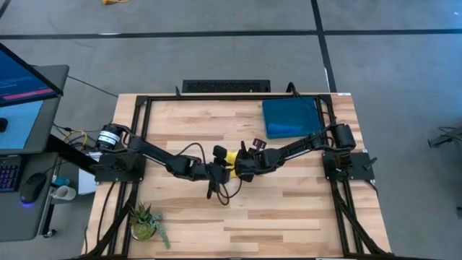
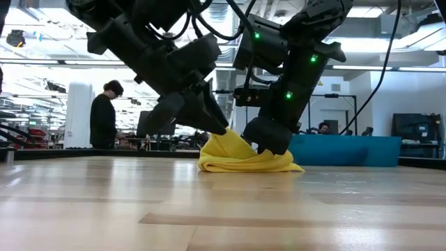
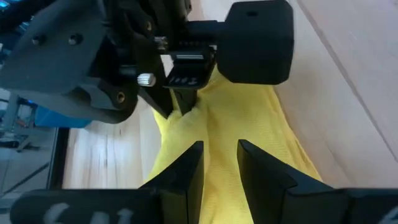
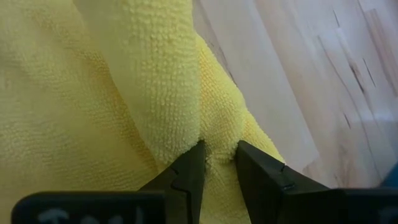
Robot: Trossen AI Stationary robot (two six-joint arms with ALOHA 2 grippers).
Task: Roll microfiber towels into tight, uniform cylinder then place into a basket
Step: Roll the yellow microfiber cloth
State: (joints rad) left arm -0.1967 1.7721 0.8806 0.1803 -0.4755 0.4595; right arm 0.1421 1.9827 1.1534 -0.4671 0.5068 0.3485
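1. Nearest in the low view, the yellow microfiber towel [image 2: 245, 158] sits bunched on the table [image 2: 209, 209], its middle pulled up into a peak between the two claws. From above it lies at the centre of the table [image 1: 289, 217], with the arms closing on it from 9 and 3 o'clock.
2. The left claw [image 3: 221, 163] is part open over the yellow towel [image 3: 249, 130]; its fingers stand narrowly apart with cloth seen through the gap.
3. The right claw [image 4: 217, 163] nips a fold of the towel [image 4: 93, 93], fingers close together on a raised pleat.
4. Risk: only the right claw grips the towel, by a thin pleat. I judge that a pull could slide the cloth out of its grip, or stretch the towel flat instead of winding it.
5. Risk: the claws sit almost touching, so a small misalignment could knock them together, or trap a layer and give a loose, uneven roll.
6. Orientation: the heap has no clean cylinder axis yet. Its longer spread seems to run between 9 and 3 o'clock in the high view, along the line of the arms; the peak points upward.
7. Farthest, the teal basket [image 1: 291, 117] rests toward 1 o'clock, well apart from the towel [image 1: 229, 157], and the blue fill inside cannot be told from its floor.
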